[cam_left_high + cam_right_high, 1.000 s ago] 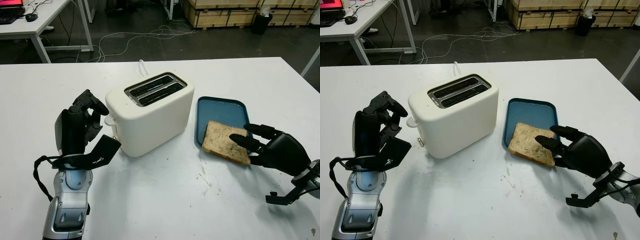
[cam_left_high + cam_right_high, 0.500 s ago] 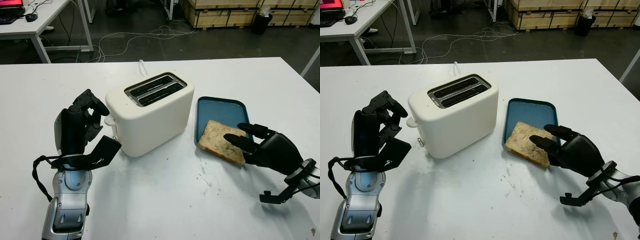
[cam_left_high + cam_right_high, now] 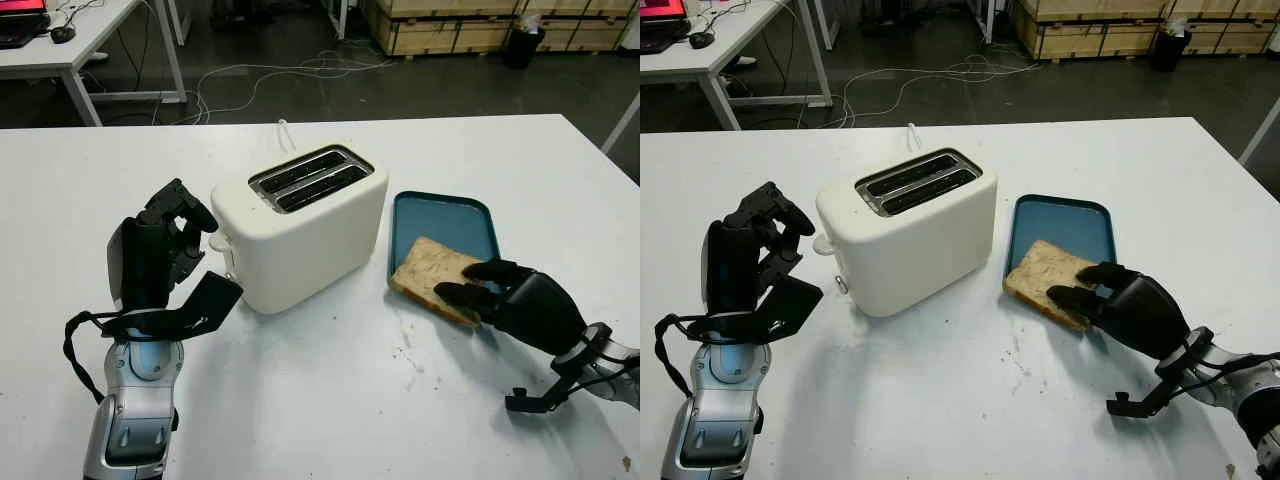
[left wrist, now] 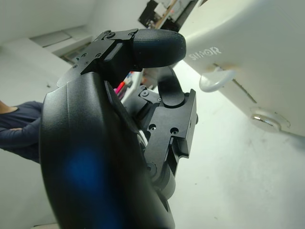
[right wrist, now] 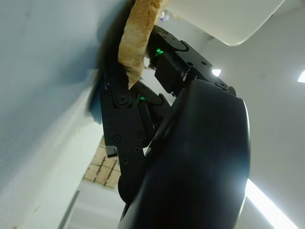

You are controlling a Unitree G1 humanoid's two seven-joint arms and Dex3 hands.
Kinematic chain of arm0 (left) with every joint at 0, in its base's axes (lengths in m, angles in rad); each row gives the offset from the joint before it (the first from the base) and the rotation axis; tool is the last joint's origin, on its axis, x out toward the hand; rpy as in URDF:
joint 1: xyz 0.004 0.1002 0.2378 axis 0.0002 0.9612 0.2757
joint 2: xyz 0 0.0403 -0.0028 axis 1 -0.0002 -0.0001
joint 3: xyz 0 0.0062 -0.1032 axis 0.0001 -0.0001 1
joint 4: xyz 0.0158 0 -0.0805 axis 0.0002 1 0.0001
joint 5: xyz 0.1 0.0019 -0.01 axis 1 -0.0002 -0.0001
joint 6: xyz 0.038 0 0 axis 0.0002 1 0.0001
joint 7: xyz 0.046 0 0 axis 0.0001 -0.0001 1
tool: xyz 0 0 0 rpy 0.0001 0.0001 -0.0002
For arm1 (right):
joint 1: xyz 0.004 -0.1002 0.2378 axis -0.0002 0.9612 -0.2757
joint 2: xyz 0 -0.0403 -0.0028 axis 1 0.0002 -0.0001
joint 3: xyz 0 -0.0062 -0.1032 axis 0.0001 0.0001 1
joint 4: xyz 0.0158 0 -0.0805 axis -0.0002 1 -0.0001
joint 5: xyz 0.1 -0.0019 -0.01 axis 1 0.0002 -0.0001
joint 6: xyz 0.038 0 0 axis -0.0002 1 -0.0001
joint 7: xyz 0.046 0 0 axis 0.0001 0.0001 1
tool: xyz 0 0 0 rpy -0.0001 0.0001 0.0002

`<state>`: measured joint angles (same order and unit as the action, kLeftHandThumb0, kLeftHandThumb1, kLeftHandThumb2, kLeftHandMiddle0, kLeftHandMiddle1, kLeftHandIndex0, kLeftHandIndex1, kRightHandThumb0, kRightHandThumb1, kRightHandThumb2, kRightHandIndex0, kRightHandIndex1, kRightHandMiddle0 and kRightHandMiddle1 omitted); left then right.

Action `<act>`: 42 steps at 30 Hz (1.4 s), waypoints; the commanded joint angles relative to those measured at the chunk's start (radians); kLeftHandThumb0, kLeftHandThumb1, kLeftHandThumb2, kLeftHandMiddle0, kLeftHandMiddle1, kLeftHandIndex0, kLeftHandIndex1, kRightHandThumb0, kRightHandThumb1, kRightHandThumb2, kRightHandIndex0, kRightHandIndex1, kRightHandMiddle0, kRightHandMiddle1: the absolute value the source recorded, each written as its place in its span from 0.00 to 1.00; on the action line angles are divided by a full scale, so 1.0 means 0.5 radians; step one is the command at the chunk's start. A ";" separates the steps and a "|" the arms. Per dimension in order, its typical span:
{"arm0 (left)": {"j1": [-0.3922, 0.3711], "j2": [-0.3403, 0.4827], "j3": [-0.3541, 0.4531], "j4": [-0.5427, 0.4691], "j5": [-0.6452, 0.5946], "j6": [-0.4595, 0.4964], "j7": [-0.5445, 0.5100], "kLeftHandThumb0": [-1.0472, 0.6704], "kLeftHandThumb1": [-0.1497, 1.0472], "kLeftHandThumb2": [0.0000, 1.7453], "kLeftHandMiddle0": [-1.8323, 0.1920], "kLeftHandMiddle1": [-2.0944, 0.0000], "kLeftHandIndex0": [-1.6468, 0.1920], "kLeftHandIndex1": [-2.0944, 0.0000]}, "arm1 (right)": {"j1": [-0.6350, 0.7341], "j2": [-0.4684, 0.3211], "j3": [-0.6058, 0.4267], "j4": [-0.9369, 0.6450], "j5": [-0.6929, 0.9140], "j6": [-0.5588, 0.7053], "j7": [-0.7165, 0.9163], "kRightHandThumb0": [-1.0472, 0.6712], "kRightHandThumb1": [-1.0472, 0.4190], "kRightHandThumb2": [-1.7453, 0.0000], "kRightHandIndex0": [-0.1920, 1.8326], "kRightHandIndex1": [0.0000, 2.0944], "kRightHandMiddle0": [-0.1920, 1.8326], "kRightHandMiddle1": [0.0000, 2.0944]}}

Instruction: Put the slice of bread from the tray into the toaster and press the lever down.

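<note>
1. The slice of bread (image 3: 428,268), a brown-crusted toasted piece, lies half on the blue rectangular plastic tray (image 3: 446,222), its near-left corner hanging over the tray's rim onto the white table (image 3: 330,400). That overhang gives fingers an edge to get under.
2. The black three-fingered right hand (image 3: 510,298) sits at the bread's near-right edge. In the right wrist view its fingers (image 5: 119,90) close on the slice from both faces, so I judge it still closing around the bread, and the slice has not yet left the tray.
3. The cream two-slot plastic toaster (image 3: 300,225) stands just to the left of the tray, slots facing up and empty. The short gap between them means only a brief lift and carry.
4. The black left hand (image 3: 165,245) is raised beside the toaster's end, fingers curled and holding nothing. In the left wrist view the white lever knob (image 4: 217,81) is just past its fingertips (image 4: 157,45), apart from them. It seems stationed there for the press once the bread is in.
5. The lever is up, so both steps remain.
</note>
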<state>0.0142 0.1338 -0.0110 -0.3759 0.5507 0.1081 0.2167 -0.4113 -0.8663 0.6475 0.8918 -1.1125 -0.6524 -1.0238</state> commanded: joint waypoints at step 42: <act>-0.025 -0.002 -0.008 0.036 -0.005 -0.030 0.003 0.62 0.85 0.31 0.42 0.17 0.52 0.17 | -0.146 0.190 -0.616 0.075 0.924 -0.364 1.298 0.34 0.09 0.64 0.48 0.83 0.32 0.83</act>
<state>0.0126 0.1338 -0.0163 -0.3562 0.5493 0.1064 0.2113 -0.4451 -0.7643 0.3606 0.9320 -0.6792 -0.8486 -0.3931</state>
